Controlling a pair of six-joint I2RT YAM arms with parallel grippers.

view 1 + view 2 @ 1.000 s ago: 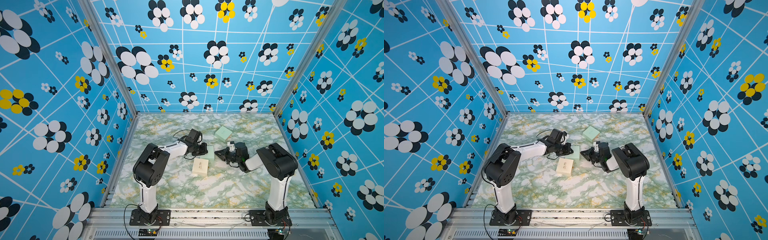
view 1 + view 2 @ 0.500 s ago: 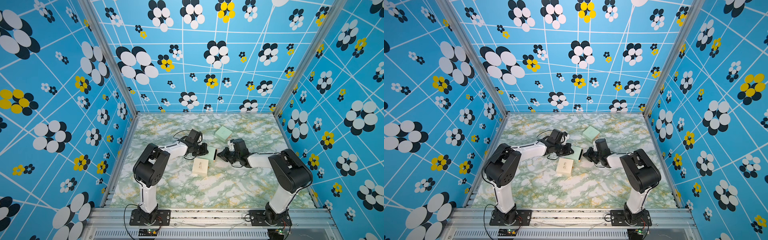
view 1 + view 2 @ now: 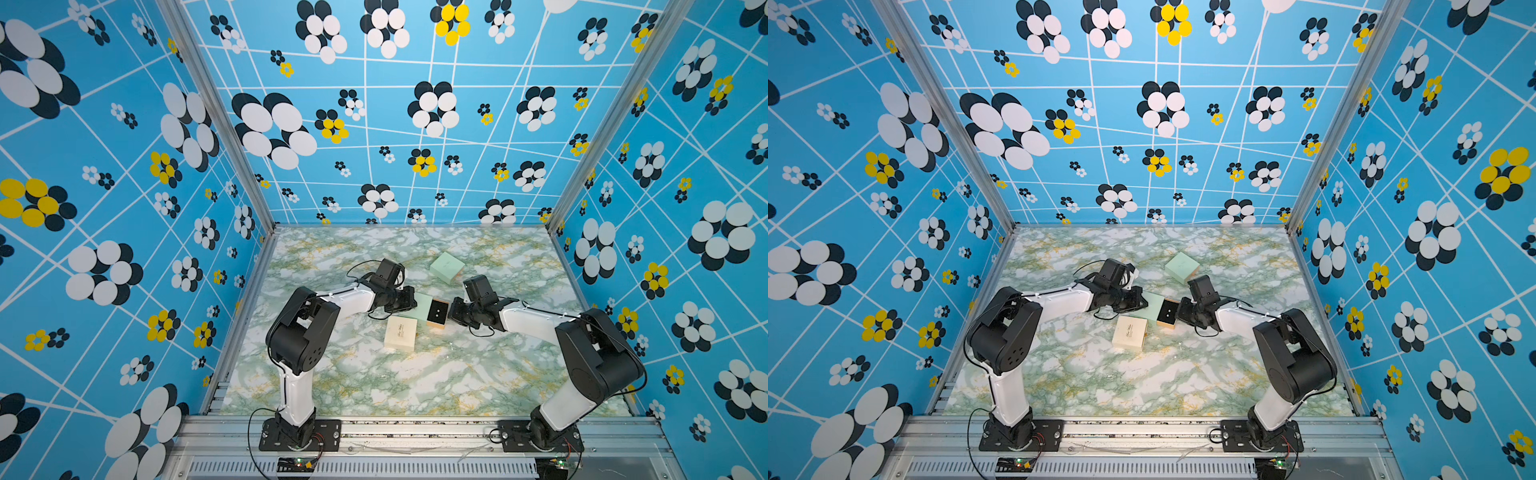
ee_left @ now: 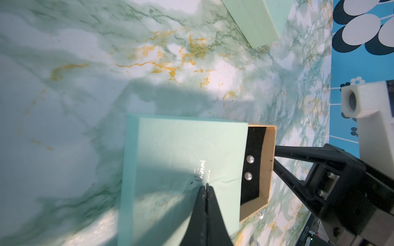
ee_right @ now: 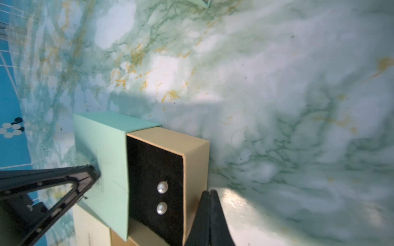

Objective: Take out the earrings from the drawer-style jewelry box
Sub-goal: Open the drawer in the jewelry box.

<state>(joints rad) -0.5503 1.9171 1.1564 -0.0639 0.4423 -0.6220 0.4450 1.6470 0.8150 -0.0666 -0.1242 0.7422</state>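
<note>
The left arm (image 3: 345, 299) and right arm (image 3: 536, 322) stretch low toward the middle of the table (image 3: 415, 374). The left gripper (image 4: 206, 188), jaws shut and empty, presses its tips on the jewelry box's mint-green sleeve (image 4: 181, 144). The right gripper (image 5: 210, 192), shut on the outer end of the tan drawer (image 5: 195, 153), is pulling it out. The drawer stands out rightward, with two pearl earrings (image 5: 162, 187) on its black pad (image 5: 153, 161).

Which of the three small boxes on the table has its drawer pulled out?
The mint-green box in the middle: its tan drawer is slid out, showing two pearl earrings. The farther mint-green box and the cream box are shut.
</note>
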